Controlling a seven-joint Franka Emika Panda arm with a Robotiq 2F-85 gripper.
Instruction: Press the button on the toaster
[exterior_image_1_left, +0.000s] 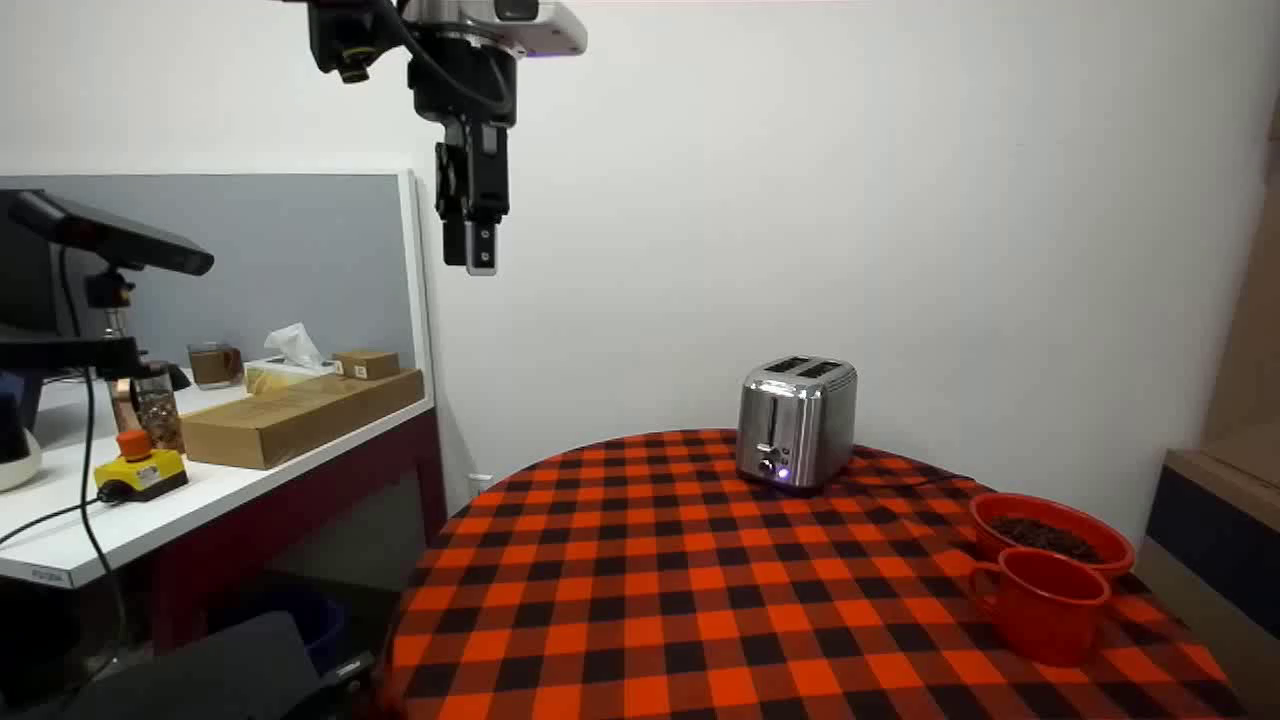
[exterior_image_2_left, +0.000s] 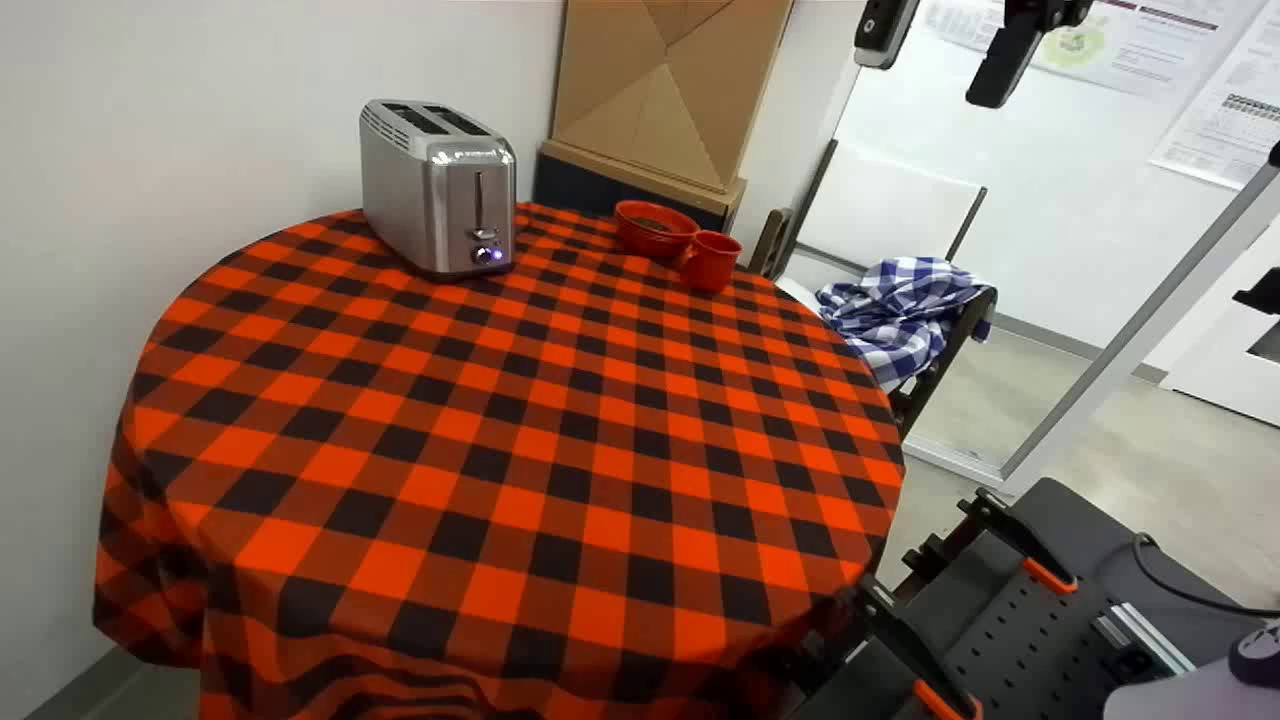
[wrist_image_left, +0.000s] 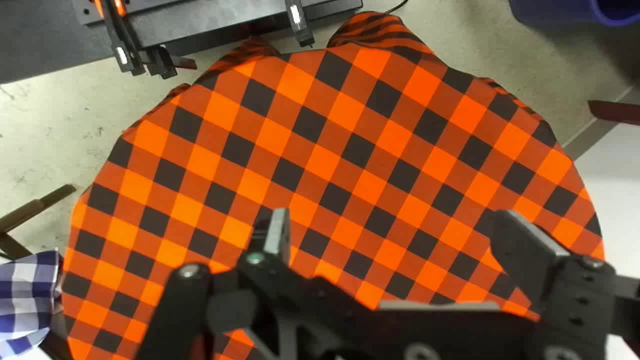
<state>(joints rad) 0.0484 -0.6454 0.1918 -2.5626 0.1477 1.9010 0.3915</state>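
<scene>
Looks like pre-approach, no contact: gripper (wrist_image_left: 391, 217) spread wide, holding nothing, toaster (exterior_image_1_left: 798, 425) lower and well off to its side on the checked cloth (exterior_image_1_left: 620, 590), so next likely narrow the grip, descend and line up with the lit front control (exterior_image_2_left: 495, 255).

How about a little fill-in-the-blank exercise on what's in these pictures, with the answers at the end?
The toaster has _____ slots in its top.
The mug and the bowl next to it are both _____.
The checked cloth on the chair is white and _____.
The robot's gripper, holding nothing, is not shut but _____.

Missing words: two; red; blue; open.
</scene>
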